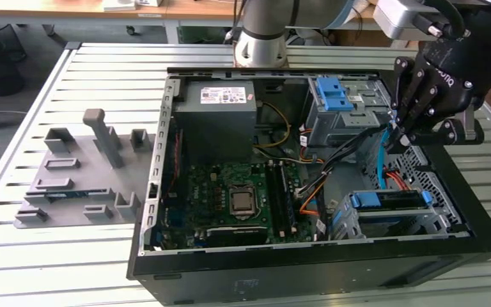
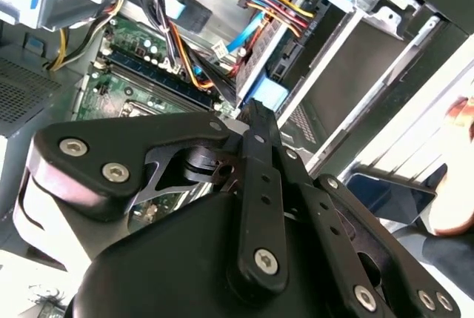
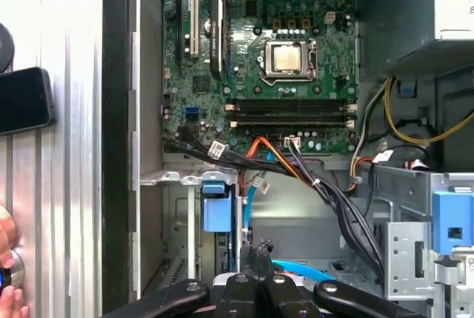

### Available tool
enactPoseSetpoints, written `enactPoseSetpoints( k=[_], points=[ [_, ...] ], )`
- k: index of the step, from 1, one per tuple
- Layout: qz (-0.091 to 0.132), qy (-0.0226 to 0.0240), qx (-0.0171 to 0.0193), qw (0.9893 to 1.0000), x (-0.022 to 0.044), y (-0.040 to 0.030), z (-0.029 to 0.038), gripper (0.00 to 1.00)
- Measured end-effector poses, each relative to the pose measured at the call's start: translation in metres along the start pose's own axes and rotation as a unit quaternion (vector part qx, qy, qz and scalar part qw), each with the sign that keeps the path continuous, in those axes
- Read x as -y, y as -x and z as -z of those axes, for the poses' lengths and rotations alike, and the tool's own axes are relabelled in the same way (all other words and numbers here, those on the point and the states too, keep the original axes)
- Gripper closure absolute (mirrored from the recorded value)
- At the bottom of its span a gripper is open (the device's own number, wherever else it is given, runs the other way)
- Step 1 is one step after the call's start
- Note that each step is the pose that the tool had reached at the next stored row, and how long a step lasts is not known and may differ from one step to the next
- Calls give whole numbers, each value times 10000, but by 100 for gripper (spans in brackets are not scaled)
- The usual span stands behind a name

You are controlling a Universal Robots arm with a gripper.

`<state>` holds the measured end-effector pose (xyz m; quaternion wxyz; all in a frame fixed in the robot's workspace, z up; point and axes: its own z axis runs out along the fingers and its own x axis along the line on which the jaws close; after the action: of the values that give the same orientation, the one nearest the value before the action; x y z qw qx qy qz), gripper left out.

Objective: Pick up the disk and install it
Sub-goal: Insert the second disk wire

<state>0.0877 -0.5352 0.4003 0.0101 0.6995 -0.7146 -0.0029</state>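
One gripper (image 1: pixel 405 135) hangs inside the open computer case (image 1: pixel 314 272) by its right wall in the exterior view; it's shut, but can't tell if it holds something thin. Disk (image 1: pixel 388 200) already sits in the lower drive cage (image 1: pixel 433 224) at the case's near right corner, so install looks mostly done.

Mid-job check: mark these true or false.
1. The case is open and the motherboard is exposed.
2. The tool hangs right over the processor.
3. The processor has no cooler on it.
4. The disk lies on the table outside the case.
1. True. The case is open, showing the motherboard.
2. False. The tool is at the exterior view's right, beside the drive cage, away from the processor.
3. True. Its bare metal top shows.
4. False. The disk, in its blue bracket, sits in a bay inside the case.
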Motion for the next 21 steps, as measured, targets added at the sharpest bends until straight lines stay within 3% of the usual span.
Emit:
enactPoseSetpoints(
  k=[10, 13, 18, 21],
  points=[
    [0, 0, -2, 10000, 20, 276, 3, 89],
    [-1, 1, -24, 10000, 35, 360, 5, 89],
    [-7, 9, -140, 9999, 60, 441, 6, 89],
    [-14, 7, -270, 9996, 77, 469, 7, 89]
  ],
)
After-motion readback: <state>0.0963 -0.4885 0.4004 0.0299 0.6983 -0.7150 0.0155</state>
